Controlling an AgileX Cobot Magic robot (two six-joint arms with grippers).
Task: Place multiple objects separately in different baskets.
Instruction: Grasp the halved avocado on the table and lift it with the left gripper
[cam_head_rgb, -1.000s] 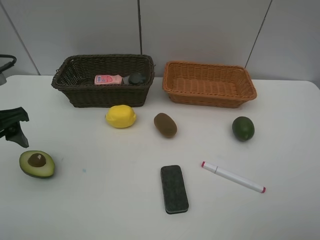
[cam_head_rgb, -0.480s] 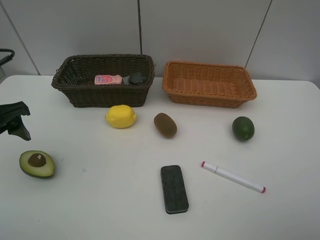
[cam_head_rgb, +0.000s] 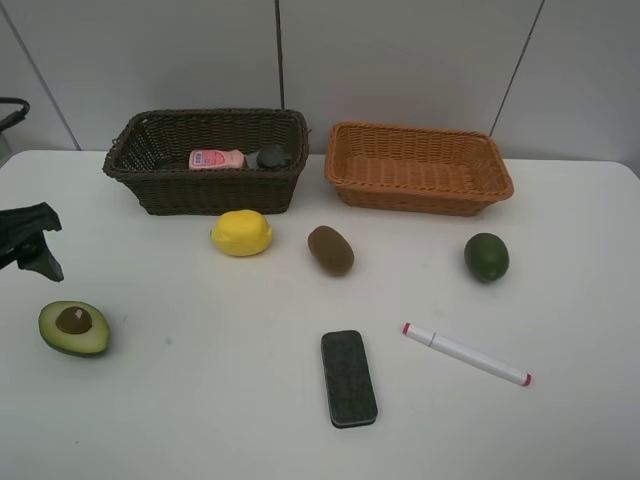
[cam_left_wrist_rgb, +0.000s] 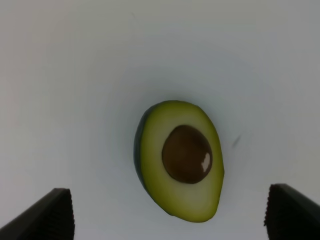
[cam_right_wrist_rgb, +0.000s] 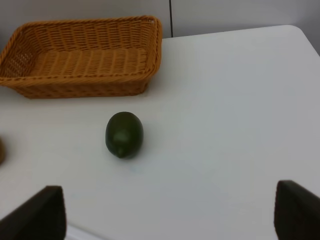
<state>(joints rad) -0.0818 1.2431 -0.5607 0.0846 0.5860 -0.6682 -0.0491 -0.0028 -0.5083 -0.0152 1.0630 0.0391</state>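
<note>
A halved avocado (cam_head_rgb: 73, 328) lies cut side up at the table's left front, with my left gripper (cam_head_rgb: 38, 250) open just above and behind it. In the left wrist view the avocado (cam_left_wrist_rgb: 180, 160) sits between the two dark fingertips (cam_left_wrist_rgb: 50, 216), untouched. The dark brown basket (cam_head_rgb: 135, 170) holds a pink bottle (cam_head_rgb: 217, 159) and a dark green bottle (cam_head_rgb: 270, 157). The orange-tan basket (cam_head_rgb: 420, 205) is empty. A lemon (cam_head_rgb: 241, 232), kiwi (cam_head_rgb: 330, 250), round green fruit (cam_head_rgb: 486, 257), black eraser (cam_head_rgb: 348, 378) and marker (cam_head_rgb: 466, 354) lie on the table. My right gripper (cam_right_wrist_rgb: 170, 215) is open, short of the green fruit (cam_right_wrist_rgb: 124, 134).
Both baskets stand side by side at the back of the white table (cam_head_rgb: 200, 420), against a grey wall. The orange-tan basket (cam_right_wrist_rgb: 80, 65) shows beyond the green fruit in the right wrist view. The right arm is outside the high view.
My left gripper has shifted slightly toward the back of the table, away from the avocado. Everything else is unmoved.
</note>
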